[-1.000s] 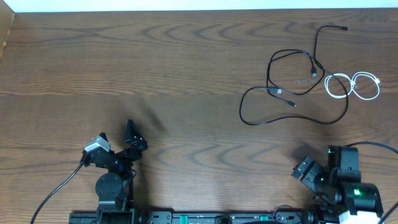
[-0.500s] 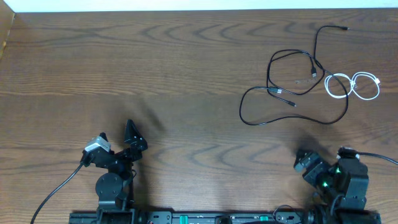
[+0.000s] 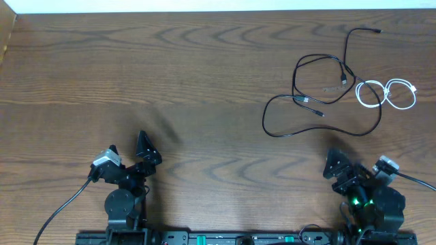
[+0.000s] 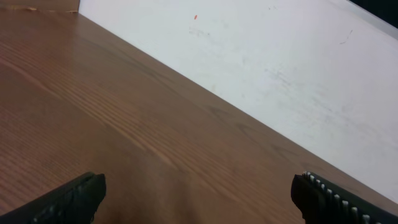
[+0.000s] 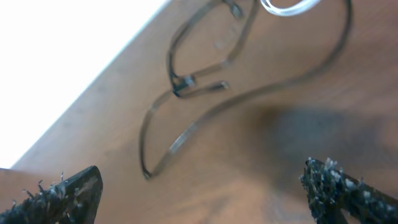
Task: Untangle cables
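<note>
The left gripper (image 3: 128, 144) and right gripper (image 3: 359, 165) stood wide open and empty, tangled cables (image 3: 300, 99) lying untouched on the table (image 3: 204, 68)

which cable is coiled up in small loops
The white cable, at the right end of the bunch. It is the only light one and lies in small loops, while the black cables sprawl in wide curves to its left.

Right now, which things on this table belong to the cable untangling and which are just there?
Job: black cables, loosely tangled; white cable, looped at their right edge.
Not the job: left arm's thick cord; right arm's thick cord; wooden table.
</note>
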